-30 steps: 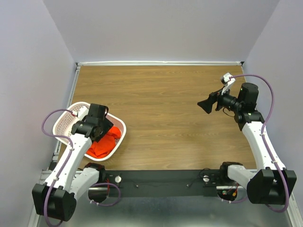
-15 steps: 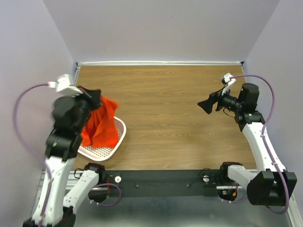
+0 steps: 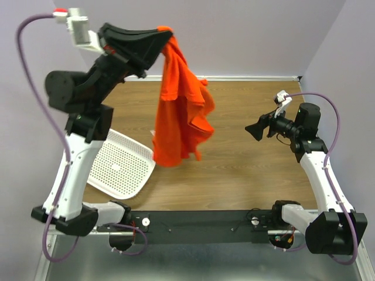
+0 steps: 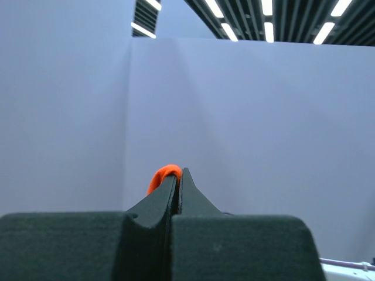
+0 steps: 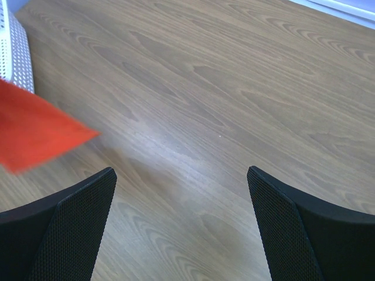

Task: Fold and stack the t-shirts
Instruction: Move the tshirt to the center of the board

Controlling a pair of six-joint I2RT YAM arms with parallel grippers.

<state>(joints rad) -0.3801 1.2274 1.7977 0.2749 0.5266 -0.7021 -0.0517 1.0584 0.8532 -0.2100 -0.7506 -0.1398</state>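
An orange-red t-shirt [image 3: 180, 108] hangs bunched in the air over the left half of the wooden table [image 3: 234, 175]. My left gripper [image 3: 164, 32] is raised high and shut on the shirt's top edge. In the left wrist view a small fold of the t-shirt [image 4: 162, 175] shows at the tips of the left gripper [image 4: 178, 174]. My right gripper [image 3: 254, 131] hovers open over the right side of the table, apart from the shirt. In the right wrist view the right gripper [image 5: 181, 175] has nothing between its fingers, and the t-shirt's blurred lower edge [image 5: 35, 132] shows at the left.
A white perforated basket [image 3: 122, 165] stands upright at the near left of the table, below the left arm. Its wall [image 5: 13, 50] shows at the upper left of the right wrist view. Purple walls enclose the table.
My left gripper shut on the shirt in the basket and swung up and to the right, lifting it out. The basket stayed upright. The right arm stayed still.
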